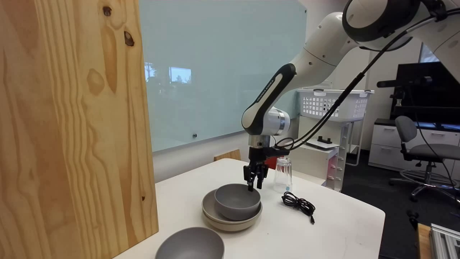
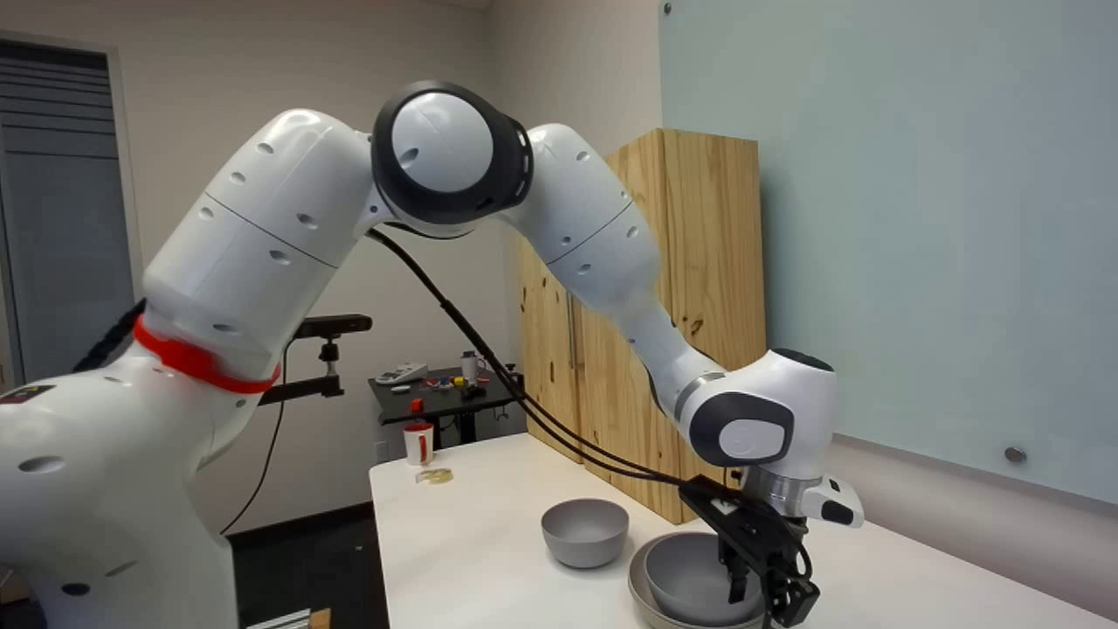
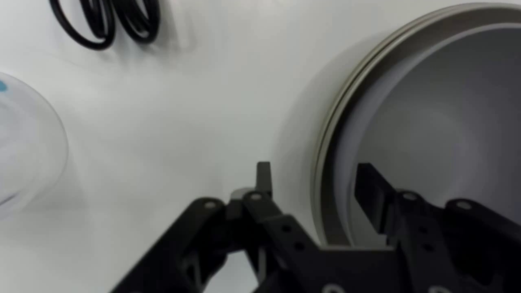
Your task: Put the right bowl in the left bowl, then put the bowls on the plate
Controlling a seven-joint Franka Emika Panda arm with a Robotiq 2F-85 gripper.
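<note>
One dark-grey bowl sits inside the tan plate, which shows a double rim like two nested dishes. They also show in an exterior view, bowl and plate. The other grey bowl stands upright on the table, apart from the plate; it shows too in an exterior view. My gripper is open at the bowl's rim. In the wrist view the fingers are apart, one over the bowl's inside, one outside the plate's rim. Whether they touch anything I cannot tell.
A clear glass and a coiled black cable are on the table near the gripper. A tall wooden cabinet and a wall-mounted glass board border the table. A red-and-white mug stands at the far end.
</note>
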